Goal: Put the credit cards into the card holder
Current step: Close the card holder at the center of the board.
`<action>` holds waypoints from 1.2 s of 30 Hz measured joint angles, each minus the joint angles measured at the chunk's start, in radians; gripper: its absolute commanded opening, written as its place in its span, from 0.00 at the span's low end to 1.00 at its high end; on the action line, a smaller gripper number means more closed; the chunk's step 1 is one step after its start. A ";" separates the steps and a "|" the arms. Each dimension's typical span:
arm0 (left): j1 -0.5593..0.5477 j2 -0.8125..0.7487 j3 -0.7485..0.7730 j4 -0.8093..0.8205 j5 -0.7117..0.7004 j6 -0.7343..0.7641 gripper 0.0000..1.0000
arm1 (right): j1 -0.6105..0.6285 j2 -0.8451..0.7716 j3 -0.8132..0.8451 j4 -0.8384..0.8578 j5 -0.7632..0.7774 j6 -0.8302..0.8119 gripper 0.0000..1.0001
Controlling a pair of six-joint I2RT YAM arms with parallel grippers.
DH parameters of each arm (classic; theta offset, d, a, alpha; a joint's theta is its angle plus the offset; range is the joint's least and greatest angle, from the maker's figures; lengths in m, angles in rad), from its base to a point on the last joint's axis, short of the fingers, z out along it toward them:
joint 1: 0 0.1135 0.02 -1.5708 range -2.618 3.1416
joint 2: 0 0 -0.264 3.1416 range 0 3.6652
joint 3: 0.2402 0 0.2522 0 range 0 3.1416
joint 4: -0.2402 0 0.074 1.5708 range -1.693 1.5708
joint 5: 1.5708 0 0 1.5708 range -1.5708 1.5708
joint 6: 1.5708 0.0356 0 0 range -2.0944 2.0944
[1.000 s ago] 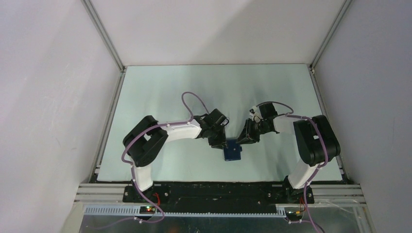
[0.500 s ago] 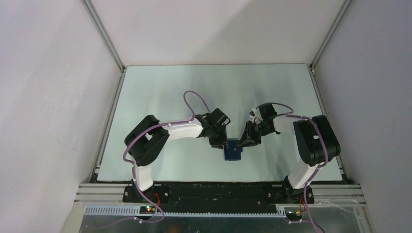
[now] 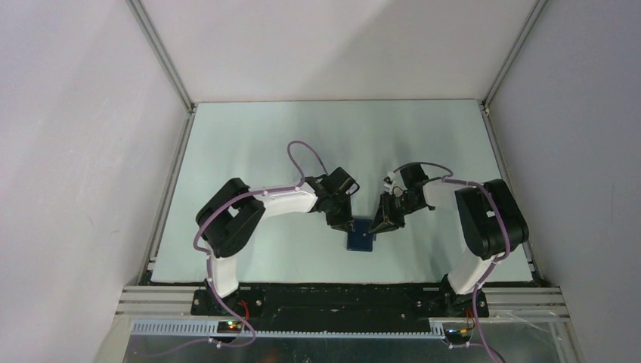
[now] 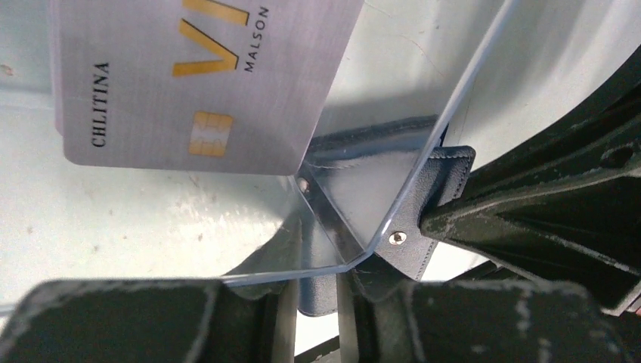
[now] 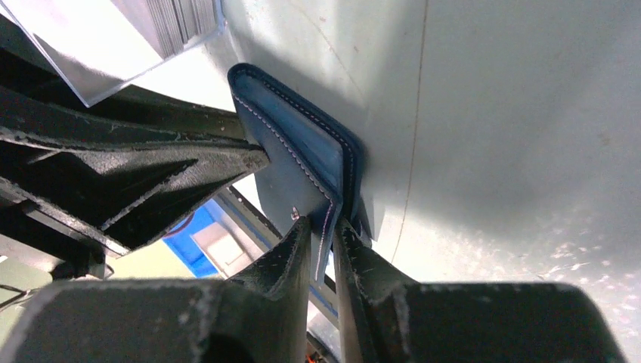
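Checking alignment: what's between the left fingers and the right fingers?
The card holder, in the top view; the right fingers pinch its edge in the right wrist view.

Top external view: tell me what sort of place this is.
Probably a lab robot test cell: plain white panel walls on aluminium frame posts enclose a pale table, with a left arm and right arm bolted to a black rail at its near edge.

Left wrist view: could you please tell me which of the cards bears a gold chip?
The silvery card at upper left, printed CHLITINA with gold lettering. The clear thing around it is a plastic case.
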 measured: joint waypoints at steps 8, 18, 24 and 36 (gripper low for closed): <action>0.005 0.014 0.018 -0.022 0.011 0.000 0.19 | 0.047 0.001 0.000 -0.055 -0.035 -0.021 0.25; 0.008 0.028 0.034 -0.037 0.018 0.001 0.17 | 0.092 -0.005 -0.011 -0.099 -0.008 -0.035 0.43; 0.008 0.035 0.040 -0.042 0.021 0.001 0.17 | 0.139 -0.019 -0.033 -0.177 -0.006 -0.053 0.51; 0.007 0.024 0.035 -0.037 0.021 0.000 0.21 | 0.102 -0.309 -0.047 -0.225 0.035 -0.034 0.58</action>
